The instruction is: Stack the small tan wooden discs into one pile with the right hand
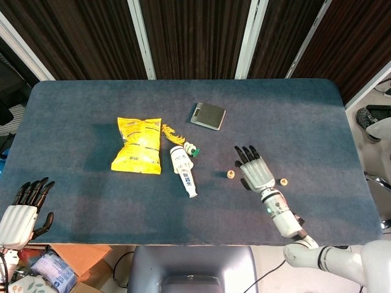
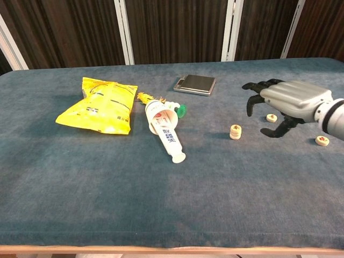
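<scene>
1. The small stack of tan wooden discs (image 2: 235, 131) stands right of the tabletop's middle, three round pieces, one on the other, with a reddish mark on the top face.
2. A single disc (image 2: 271, 117) lies flat further toward the right edge, under my right hand; it is the same pale tan with a red mark.
3. Another loose disc (image 2: 322, 141) lies nearer the right edge, on the blue cloth.
4. My right hand (image 2: 287, 102) hovers over the middle disc with its fingers apart and curved downward, holding nothing.
5. My left hand (image 1: 21, 210) sits off the front left corner, fingers loosely together, empty.
6. A white tube (image 2: 165, 130), a yellow snack bag (image 2: 99, 107) and a grey scale (image 2: 195, 84) lie toward the tabletop's centre and back.
</scene>
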Controlling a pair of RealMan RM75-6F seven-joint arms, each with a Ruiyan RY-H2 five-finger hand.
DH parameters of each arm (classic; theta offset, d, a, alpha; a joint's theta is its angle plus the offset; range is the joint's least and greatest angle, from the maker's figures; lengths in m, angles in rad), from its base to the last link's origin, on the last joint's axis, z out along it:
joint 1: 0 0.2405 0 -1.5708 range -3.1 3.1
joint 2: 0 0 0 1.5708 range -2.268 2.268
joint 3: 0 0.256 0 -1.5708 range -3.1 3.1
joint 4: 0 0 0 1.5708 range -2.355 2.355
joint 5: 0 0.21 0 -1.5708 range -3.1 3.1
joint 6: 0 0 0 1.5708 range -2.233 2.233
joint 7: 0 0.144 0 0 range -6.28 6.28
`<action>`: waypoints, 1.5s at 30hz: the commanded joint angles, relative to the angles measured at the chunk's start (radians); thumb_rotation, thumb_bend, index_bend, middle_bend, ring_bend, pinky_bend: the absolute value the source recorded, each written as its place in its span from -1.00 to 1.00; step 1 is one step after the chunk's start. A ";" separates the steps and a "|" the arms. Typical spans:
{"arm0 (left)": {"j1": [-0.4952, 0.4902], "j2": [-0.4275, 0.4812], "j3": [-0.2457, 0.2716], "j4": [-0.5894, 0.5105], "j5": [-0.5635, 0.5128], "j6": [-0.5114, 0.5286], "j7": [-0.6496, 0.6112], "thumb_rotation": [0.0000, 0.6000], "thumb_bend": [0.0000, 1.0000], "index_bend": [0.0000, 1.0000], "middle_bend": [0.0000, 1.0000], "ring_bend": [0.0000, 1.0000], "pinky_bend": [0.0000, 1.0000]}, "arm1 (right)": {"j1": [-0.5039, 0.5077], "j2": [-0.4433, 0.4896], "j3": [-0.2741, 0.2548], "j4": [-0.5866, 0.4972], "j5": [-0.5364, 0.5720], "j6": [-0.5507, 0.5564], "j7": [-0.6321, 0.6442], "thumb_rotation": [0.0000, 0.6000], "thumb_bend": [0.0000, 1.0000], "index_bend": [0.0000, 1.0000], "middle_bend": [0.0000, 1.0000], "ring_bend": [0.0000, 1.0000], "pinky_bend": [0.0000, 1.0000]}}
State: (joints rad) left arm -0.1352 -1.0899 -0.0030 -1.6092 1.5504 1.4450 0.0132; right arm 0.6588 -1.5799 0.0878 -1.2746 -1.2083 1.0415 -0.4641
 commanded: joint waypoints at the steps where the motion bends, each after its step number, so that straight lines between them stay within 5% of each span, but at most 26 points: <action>1: -0.001 -0.001 0.001 -0.001 0.002 -0.002 0.002 1.00 0.01 -1.00 -1.00 -1.00 -0.92 | -0.052 0.063 -0.063 -0.012 -0.068 0.029 0.052 1.00 -0.05 -0.05 -0.96 -1.00 -1.00; 6: -0.006 -0.007 0.000 -0.001 0.002 -0.010 0.013 1.00 0.02 -1.00 -1.00 -1.00 -0.92 | -0.106 0.112 -0.110 0.009 -0.116 0.061 0.093 1.00 -0.05 -0.03 -0.97 -1.00 -1.00; 13: -0.015 -0.013 0.000 -0.002 -0.001 -0.028 0.025 1.00 0.01 -1.00 -1.00 -1.00 -0.93 | -0.145 0.115 -0.109 0.090 -0.097 0.030 0.177 1.00 -0.05 -0.01 -0.97 -1.00 -1.00; 27: -0.016 -0.013 -0.002 0.000 -0.007 -0.028 0.024 1.00 0.01 -1.00 -1.00 -1.00 -0.92 | -0.154 0.055 -0.065 0.257 -0.065 -0.051 0.239 1.00 -0.05 0.07 -0.97 -1.00 -1.00; 45: -0.016 -0.014 -0.002 0.001 -0.008 -0.027 0.026 1.00 0.02 -1.00 -1.00 -1.00 -0.92 | -0.149 0.032 -0.041 0.280 -0.081 -0.087 0.245 1.00 -0.05 0.14 -0.96 -1.00 -1.00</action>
State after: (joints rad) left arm -0.1512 -1.1035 -0.0053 -1.6080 1.5427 1.4177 0.0389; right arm 0.5097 -1.5475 0.0465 -0.9946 -1.2887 0.9545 -0.2197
